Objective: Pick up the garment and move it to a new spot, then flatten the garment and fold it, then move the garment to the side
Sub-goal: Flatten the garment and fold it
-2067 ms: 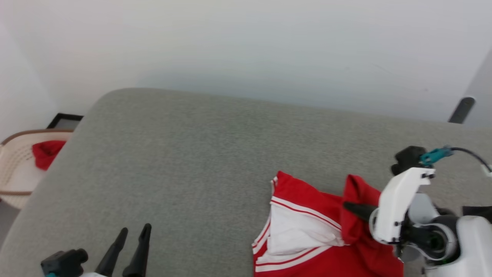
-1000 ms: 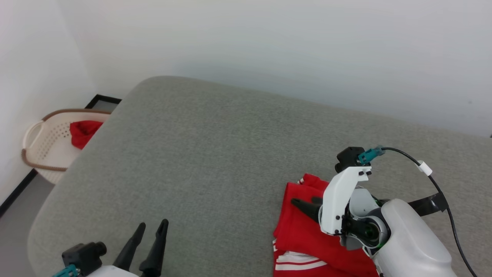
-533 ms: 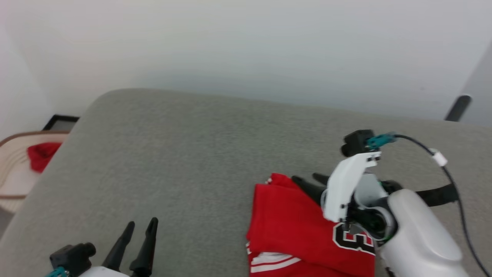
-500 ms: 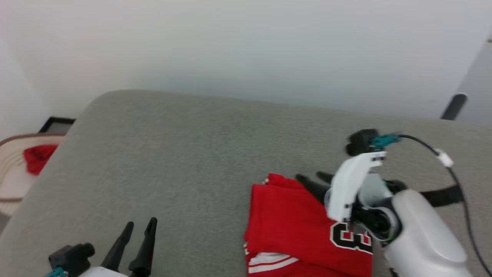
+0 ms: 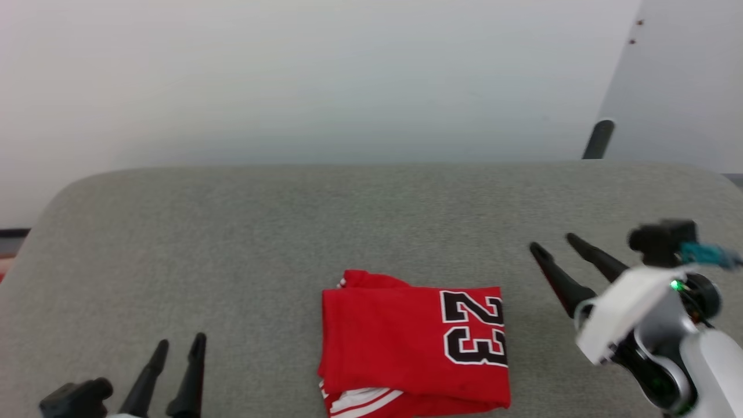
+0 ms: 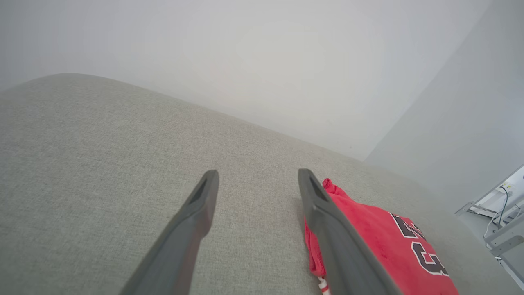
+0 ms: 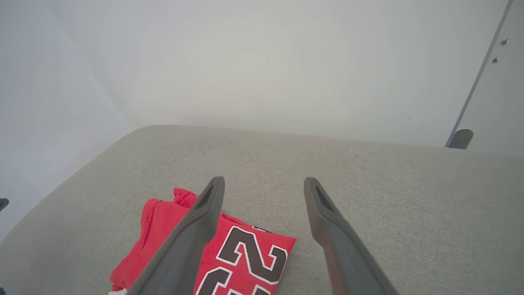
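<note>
You have the shirt (image 5: 415,342) lying folded into a flat rectangle on the grey cushion (image 5: 232,244), toward its near edge and a little right of the middle. The black, white-edged "23" faces up along the shirt's right side, and a strip of white-and-red trim peeks out at the lower left corner. Your left gripper (image 5: 180,341) sits at the lower left, well apart from the shirt, its fingers spread wide with nothing between them. In its wrist view the left gripper (image 6: 258,174) points over the grey cushion, and the shirt (image 6: 368,235) lies partly behind one finger. Your right gripper (image 5: 552,242) hovers off the shirt's right side, near it but clear, also wide and empty. In its wrist view the right gripper (image 7: 265,180) has the shirt (image 7: 157,229) low on the left. A pale wall (image 5: 290,75) rises behind the cushion.
</note>
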